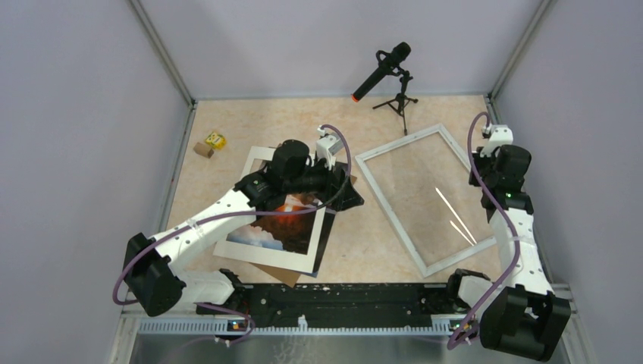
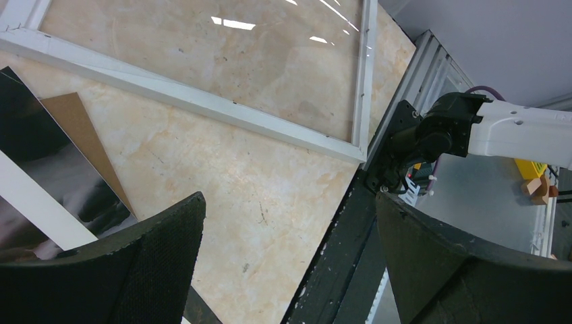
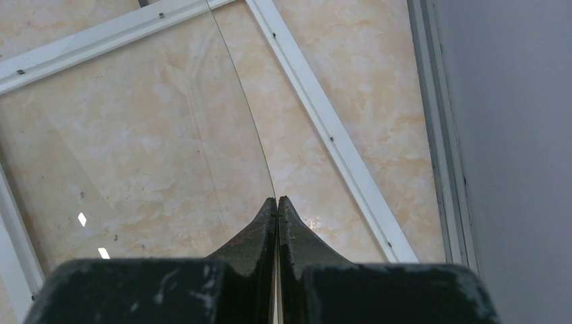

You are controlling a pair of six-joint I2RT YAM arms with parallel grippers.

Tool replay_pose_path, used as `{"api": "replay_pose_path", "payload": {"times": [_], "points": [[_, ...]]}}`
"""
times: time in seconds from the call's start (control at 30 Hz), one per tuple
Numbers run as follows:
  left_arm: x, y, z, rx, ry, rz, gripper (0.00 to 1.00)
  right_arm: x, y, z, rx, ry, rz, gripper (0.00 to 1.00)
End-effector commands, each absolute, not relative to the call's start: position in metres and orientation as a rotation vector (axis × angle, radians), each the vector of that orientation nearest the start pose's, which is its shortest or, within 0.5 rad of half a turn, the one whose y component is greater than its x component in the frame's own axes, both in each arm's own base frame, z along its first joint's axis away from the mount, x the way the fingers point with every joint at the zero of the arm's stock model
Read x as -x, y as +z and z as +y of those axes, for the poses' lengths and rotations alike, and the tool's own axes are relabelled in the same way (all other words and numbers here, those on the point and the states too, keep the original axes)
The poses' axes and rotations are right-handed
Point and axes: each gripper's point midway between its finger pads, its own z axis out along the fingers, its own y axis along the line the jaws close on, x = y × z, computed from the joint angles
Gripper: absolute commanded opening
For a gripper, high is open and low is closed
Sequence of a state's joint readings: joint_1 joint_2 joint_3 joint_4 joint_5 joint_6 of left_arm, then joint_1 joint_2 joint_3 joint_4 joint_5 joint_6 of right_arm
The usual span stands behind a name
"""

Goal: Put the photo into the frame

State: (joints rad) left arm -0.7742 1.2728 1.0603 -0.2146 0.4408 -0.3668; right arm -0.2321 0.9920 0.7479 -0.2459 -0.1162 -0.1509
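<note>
While the photo lies on a white mat and brown board left of centre on the worktop, the top view shows the frame flat and apart to its right. From the left wrist, the left pincer gapes wide, empty, over bare worktop between photo and frame. From the right wrist, the right pincer is pressed together on the edge of the frame's clear sheet, holding it up. I judge the print light, bendy and easily creased, so pinching its free right edge suits.

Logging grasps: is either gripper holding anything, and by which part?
The left gripper is open and empty. The right gripper is shut over the thin white picture frame; it pinches a clear sheet's edge.
</note>
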Motion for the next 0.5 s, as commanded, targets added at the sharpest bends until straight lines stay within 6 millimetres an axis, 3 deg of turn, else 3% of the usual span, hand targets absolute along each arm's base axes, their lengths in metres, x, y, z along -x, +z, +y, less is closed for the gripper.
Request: {"api": "replay_pose_path", "payload": {"times": [0.0, 0.13, 0.33, 0.47], "points": [[-0.215, 0.260, -0.338, -0.754, -1.161, 1.964, 0.98, -0.333, 0.206, -0.071, -0.055, -0.146, 1.961, 0.00], [-0.214, 0.260, -0.338, -0.756, -1.164, 1.965, 0.98, -0.330, 0.204, -0.069, -0.035, -0.123, 1.947, 0.00], [-0.214, 0.259, -0.338, -0.757, -1.165, 1.968, 0.98, -0.326, 0.208, -0.035, 0.171, 0.032, 1.893, 0.00], [-0.213, 0.259, -0.339, -0.762, -1.174, 1.969, 0.98, -0.318, 0.210, -0.028, 0.207, 0.049, 1.889, 0.00]]}}
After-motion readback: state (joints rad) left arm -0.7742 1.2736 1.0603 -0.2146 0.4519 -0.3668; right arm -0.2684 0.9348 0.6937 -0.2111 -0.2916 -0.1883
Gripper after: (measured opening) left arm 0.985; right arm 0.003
